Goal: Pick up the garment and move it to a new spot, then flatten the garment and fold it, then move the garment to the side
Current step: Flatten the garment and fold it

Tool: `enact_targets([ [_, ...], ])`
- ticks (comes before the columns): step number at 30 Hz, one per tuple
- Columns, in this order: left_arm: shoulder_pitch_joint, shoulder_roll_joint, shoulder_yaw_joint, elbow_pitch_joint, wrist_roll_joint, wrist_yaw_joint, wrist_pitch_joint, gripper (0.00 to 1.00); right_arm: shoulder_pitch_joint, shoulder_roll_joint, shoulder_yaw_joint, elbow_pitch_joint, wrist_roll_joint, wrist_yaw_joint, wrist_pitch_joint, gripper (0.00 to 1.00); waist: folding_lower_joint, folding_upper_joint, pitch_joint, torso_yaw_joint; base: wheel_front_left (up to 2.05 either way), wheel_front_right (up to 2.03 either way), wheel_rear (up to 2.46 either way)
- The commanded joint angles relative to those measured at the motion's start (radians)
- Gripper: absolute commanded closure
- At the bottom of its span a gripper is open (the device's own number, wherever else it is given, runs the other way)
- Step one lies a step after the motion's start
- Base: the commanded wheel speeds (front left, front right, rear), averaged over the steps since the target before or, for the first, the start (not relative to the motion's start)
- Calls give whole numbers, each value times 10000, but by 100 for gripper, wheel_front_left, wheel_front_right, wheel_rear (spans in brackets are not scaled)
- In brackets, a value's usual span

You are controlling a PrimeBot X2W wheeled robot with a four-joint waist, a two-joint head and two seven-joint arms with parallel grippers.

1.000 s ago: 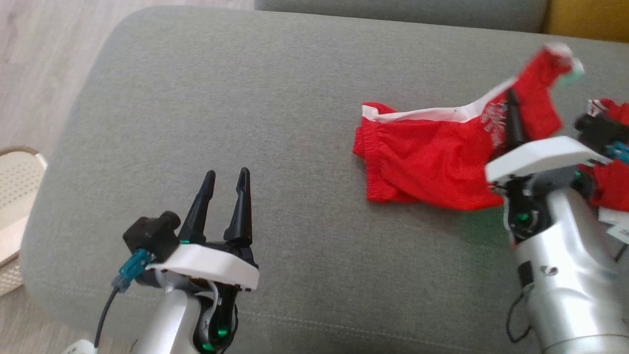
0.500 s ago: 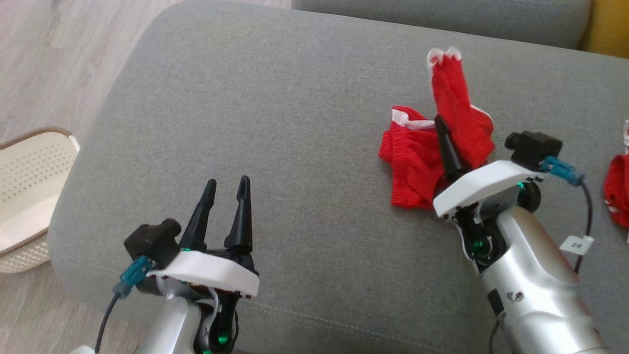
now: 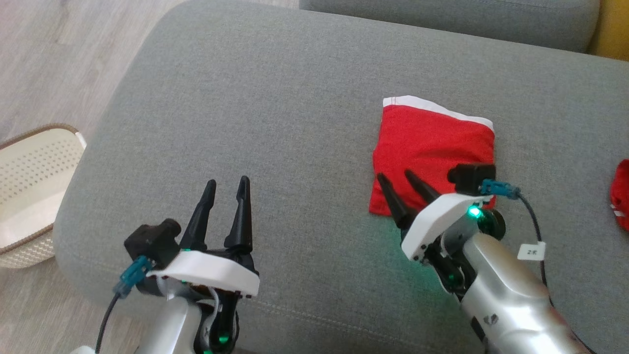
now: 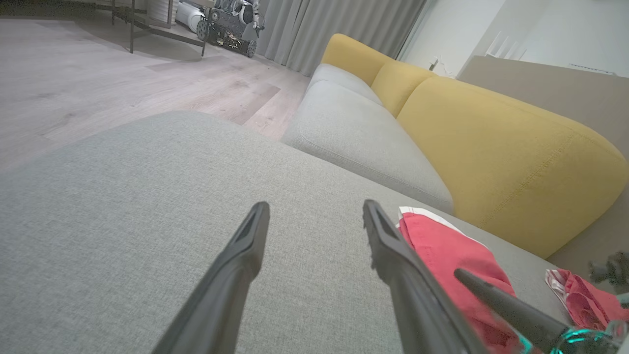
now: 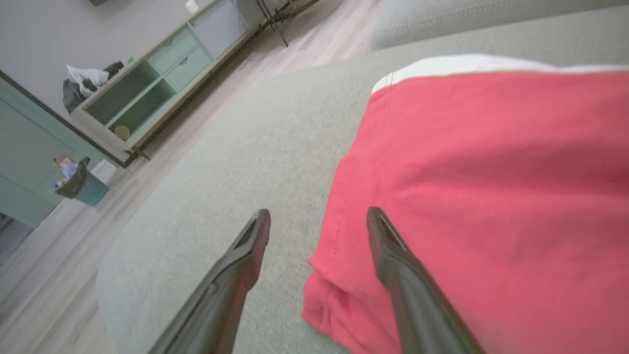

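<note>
Jaws on both arms stand apart and hold nothing. On the grey sofa seat (image 3: 275, 98) the folded red garment (image 3: 435, 147) lies flat, white band at its 12 o'clock edge. Our right jaws straddle its 7 o'clock corner; the left jaws hang well apart, toward 8 o'clock. We judge the right jaws, being nearer, should carry it aside.

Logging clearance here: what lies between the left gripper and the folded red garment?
Bare grey sofa cushion, nothing else, as the head view shows. The left gripper stands apart from the red garment.
</note>
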Motion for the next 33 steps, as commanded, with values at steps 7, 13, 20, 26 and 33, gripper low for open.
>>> enact_targets([
  [7, -154, 68, 317, -304, -78, 54, -122, 0, -540, -25, 288, 364, 306, -9, -206, 0, 0, 0, -22, -142, 0, 0, 0],
  [13, -115, 68, 496, -360, 34, 17, -122, 0, -796, -536, 145, -148, 210, -9, -1356, 0, 0, 0, -204, -603, 0, 0, 0],
  [20, -166, 68, 798, -577, 82, -39, -122, 0, -653, -1416, -509, -833, -998, -9, -2287, 0, 0, 0, -342, -1330, 0, 0, 0],
  [26, -191, 68, 1106, -593, 180, -127, -122, 0, 293, -1949, -1681, -1925, -3387, -9, -2457, 0, 0, 0, -494, -1975, 0, 0, 0],
  [33, -18, 68, 1492, -497, 275, -347, -122, 0, 2059, -1281, -3690, -3785, -5000, -9, -2468, 0, 0, 0, -613, -2460, 0, 0, 0],
])
